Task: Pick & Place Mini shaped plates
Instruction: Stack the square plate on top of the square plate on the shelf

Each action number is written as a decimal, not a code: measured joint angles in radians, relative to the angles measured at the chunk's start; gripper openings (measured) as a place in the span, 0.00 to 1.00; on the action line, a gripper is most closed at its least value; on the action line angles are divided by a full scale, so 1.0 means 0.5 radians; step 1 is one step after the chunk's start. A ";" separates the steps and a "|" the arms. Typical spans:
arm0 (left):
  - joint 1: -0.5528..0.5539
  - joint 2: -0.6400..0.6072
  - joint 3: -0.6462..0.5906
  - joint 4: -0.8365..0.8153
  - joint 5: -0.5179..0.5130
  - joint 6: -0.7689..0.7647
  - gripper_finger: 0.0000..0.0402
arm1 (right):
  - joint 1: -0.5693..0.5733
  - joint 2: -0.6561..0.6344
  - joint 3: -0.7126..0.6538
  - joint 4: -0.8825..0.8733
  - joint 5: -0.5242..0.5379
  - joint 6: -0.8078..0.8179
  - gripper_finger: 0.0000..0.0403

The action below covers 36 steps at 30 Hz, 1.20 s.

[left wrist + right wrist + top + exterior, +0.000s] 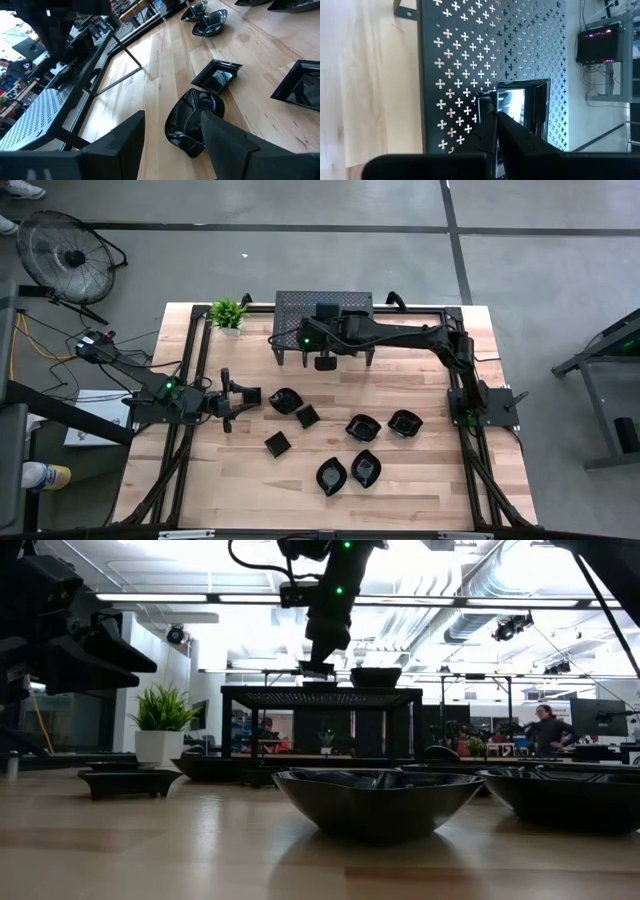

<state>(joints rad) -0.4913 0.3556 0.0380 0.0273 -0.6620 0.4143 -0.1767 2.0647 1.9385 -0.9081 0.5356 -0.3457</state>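
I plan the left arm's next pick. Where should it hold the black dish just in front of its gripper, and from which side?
Pinch the dish by its raised rim, at the edge nearest the left gripper, coming from above, one finger inside. It lies flat, open upward, so probably only the rim offers a hold. The right gripper is over the stand.

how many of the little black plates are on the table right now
8 on the wood: a roundish plate by the left fingers, three square ones, four nearer the right side. Two more are at the stand.
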 joint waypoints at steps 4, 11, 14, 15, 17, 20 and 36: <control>0.000 0.000 0.000 0.000 0.000 0.000 0.47 | -0.002 0.000 0.000 0.001 0.012 0.010 0.02; 0.000 0.000 0.000 0.000 0.000 0.000 0.47 | -0.005 0.000 -0.001 -0.001 -0.045 0.016 0.02; 0.000 0.000 0.000 0.000 0.001 0.000 0.47 | -0.013 0.000 -0.013 -0.006 -0.060 0.016 0.02; 0.000 0.000 0.000 0.000 0.000 0.000 0.47 | -0.018 0.002 -0.014 -0.015 -0.060 0.016 0.02; 0.000 0.000 0.000 0.000 0.000 0.000 0.47 | -0.028 0.002 -0.014 -0.016 -0.060 0.016 0.02; 0.000 0.000 0.000 0.000 0.000 0.000 0.47 | -0.029 0.002 -0.014 -0.016 -0.042 0.011 0.02; 0.000 0.000 0.000 0.000 0.001 0.000 0.47 | -0.040 0.002 -0.014 -0.031 -0.061 0.009 0.04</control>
<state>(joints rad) -0.4915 0.3555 0.0380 0.0273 -0.6617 0.4145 -0.1968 2.0659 1.9316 -0.9237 0.5052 -0.3412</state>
